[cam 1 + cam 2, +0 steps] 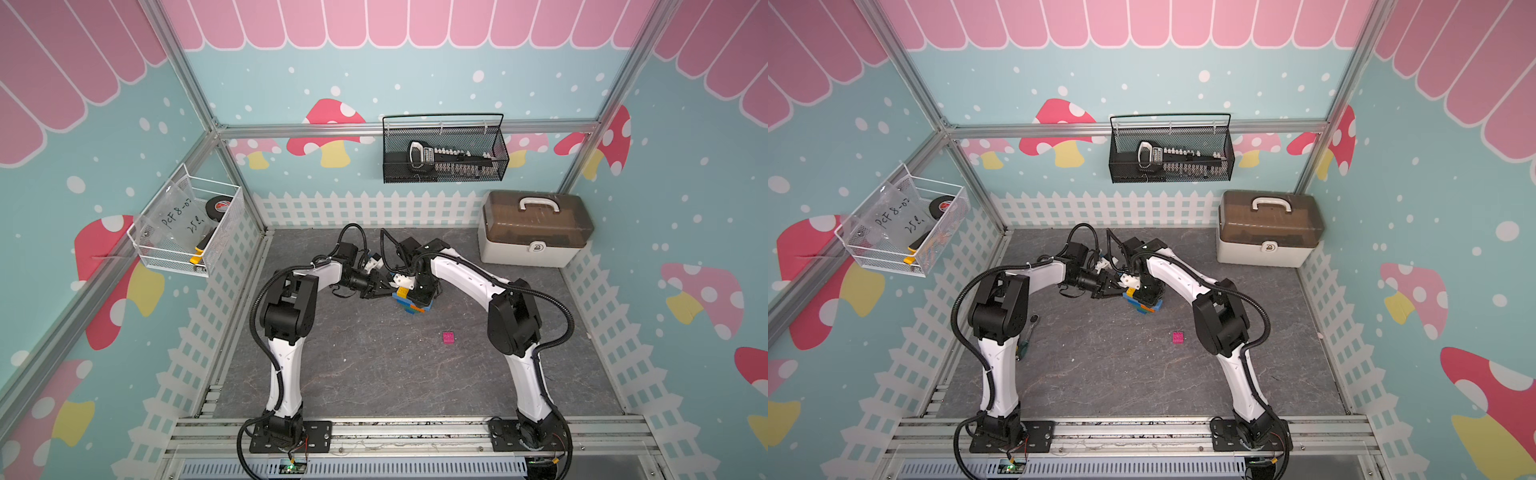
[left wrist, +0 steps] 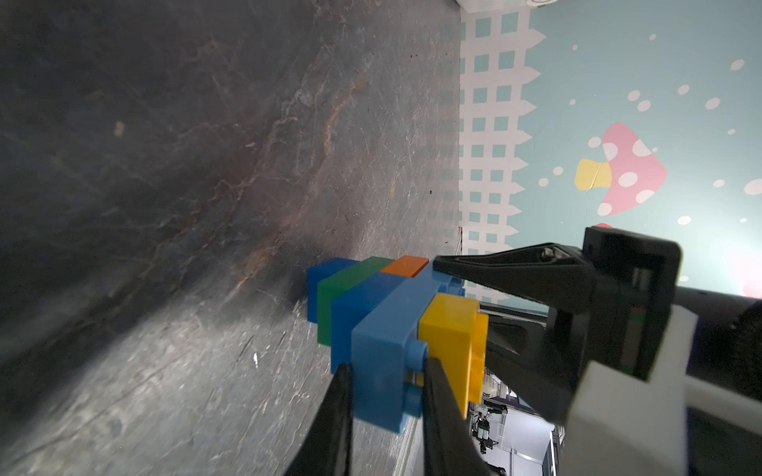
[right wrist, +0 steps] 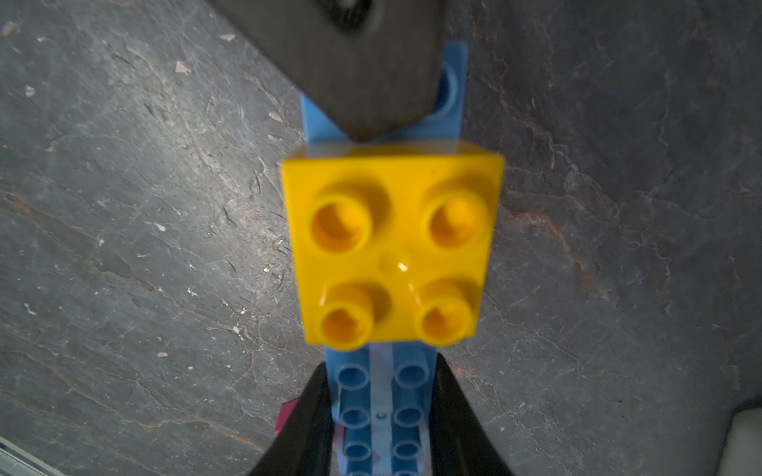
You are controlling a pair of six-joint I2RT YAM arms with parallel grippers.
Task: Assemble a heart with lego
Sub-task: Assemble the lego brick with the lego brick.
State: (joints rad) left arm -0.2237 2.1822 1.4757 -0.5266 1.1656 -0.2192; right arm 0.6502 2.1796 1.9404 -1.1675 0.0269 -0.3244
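Observation:
The heart (image 1: pixel 415 306) (image 1: pixel 1148 306) is a stepped stack of joined lego near the middle of the mat. In the left wrist view its rows run dark blue, green (image 2: pixel 342 296), blue and orange, then light blue. A yellow brick (image 3: pixel 391 247) is on that long light blue brick (image 3: pixel 381 412). My left gripper (image 2: pixel 387 387) (image 1: pixel 384 289) is shut on one end of the light blue brick. My right gripper (image 3: pixel 383 395) (image 1: pixel 419 295) is around the same brick from above, beside the yellow one. A pink brick (image 1: pixel 448 337) (image 1: pixel 1178 337) lies loose on the mat, nearer the front.
A beige toolbox (image 1: pixel 534 228) stands at the back right corner. A black mesh basket (image 1: pixel 444 151) hangs on the back wall and a white wire basket (image 1: pixel 187 224) on the left wall. A hand tool (image 1: pixel 1027 336) lies on the mat by the left arm.

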